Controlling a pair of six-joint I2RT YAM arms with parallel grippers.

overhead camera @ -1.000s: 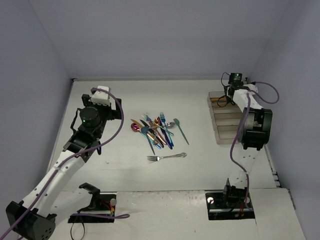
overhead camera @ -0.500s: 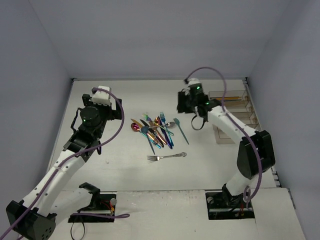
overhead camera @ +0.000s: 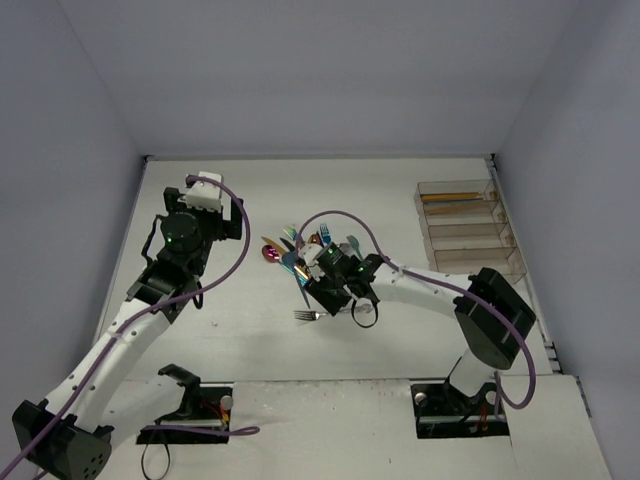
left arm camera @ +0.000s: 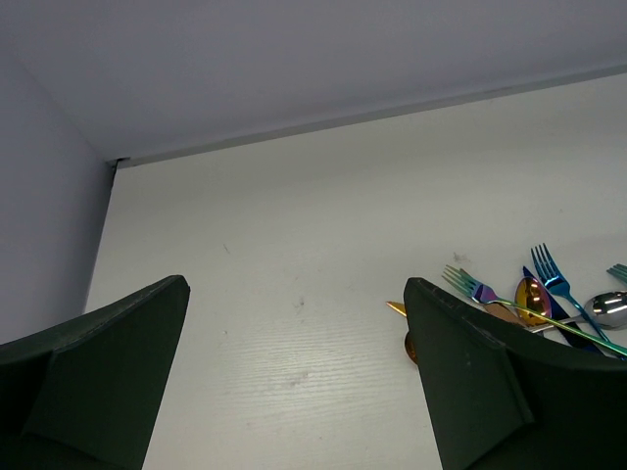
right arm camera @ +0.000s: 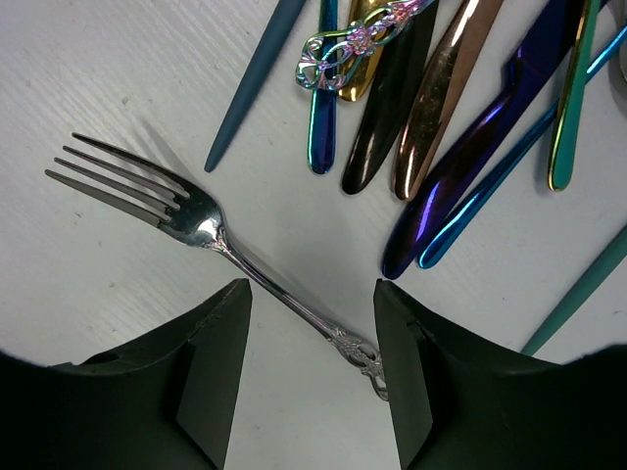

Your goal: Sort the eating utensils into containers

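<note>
Both grippers noted apart: right gripper [right arm camera: 312,302] over fork [right arm camera: 196,211] handle on desk [right arm camera: 98,78] beside utensils [right arm camera: 431,108]; left gripper [left arm camera: 294,313] aloft, empty.

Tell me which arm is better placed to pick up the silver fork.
Right. The right gripper hangs open over the fork, the handle between its fingers. The left gripper, also open, is away from the utensils.
</note>
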